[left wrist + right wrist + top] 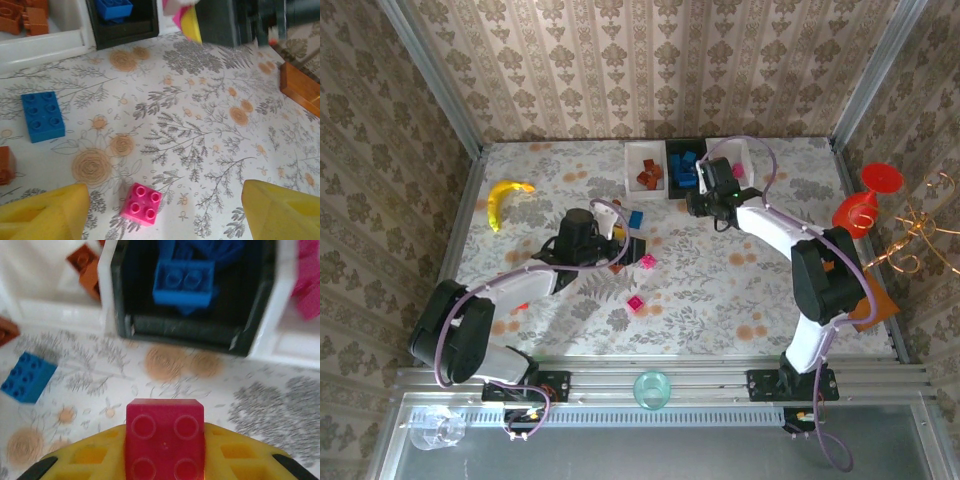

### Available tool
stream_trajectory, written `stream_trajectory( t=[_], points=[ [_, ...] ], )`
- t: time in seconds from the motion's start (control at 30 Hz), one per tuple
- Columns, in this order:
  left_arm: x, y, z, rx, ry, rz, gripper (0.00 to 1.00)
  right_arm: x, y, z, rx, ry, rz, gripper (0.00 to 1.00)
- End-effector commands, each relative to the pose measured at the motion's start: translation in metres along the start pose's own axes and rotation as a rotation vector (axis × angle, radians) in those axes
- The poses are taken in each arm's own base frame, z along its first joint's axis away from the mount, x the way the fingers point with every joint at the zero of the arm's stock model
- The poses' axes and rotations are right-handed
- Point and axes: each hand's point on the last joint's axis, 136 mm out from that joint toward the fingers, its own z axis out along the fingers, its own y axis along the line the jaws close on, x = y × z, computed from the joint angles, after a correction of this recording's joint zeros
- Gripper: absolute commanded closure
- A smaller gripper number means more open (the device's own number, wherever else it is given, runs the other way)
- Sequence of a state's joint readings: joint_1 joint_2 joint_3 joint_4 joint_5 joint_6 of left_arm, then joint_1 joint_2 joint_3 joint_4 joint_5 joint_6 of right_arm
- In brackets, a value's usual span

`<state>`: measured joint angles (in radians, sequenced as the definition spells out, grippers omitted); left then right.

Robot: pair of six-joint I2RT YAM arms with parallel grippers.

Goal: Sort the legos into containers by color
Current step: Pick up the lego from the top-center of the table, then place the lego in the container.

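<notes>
Right wrist | our right end effector (165, 452) grips pink lego (165, 432), likely for white tray (295, 347) at 1 o'clock | left end effector (162, 212) wide over second lego (141, 204)

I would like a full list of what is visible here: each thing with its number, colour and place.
white trays: two, far edge; left holds brown bricks, right pink ones
black tray: one, between them, blue bricks inside
loose bricks: one blue, two pink, at least one brown, mid-table
banana: one, yellow, far left
goblet: one, red, far right
cup: one, clear greenish, near rail
left tool: one, open, above a loose pink brick
right tool: one, shut on a pink brick, before the trays
</notes>
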<state>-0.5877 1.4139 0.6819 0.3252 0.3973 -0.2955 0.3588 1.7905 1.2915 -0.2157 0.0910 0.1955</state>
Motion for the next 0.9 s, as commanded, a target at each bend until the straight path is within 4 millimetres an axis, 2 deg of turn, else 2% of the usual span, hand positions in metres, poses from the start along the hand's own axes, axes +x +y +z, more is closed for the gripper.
stream_trajectory(
  t=[0.0, 0.23, 0.43, 0.63, 0.73, 0.87],
  points=[
    [-0.01, -0.016, 0.004, 0.046, -0.026, 0.045, 0.19, -0.032, -0.029, -0.007, 0.188, -0.079, -0.011, 0.65],
    [-0.01, -0.02, 0.003, 0.043, -0.028, 0.052, 0.19, -0.077, -0.078, 0.012, 0.345, -0.111, 0.065, 0.65],
    [-0.01, -0.021, 0.0, 0.038, -0.027, 0.055, 0.19, -0.096, -0.119, 0.051, 0.384, -0.078, 0.178, 0.65],
    [-0.011, -0.026, -0.002, 0.039, -0.028, 0.066, 0.19, -0.104, -0.15, 0.093, 0.421, -0.04, 0.243, 0.64],
    [-0.01, -0.027, -0.002, 0.038, -0.026, 0.065, 0.19, -0.098, -0.16, 0.111, 0.418, -0.011, 0.272, 0.61],
    [-0.012, -0.029, -0.003, 0.045, -0.03, 0.068, 0.19, -0.107, -0.159, 0.117, 0.38, -0.019, 0.289, 0.55]
  ],
)
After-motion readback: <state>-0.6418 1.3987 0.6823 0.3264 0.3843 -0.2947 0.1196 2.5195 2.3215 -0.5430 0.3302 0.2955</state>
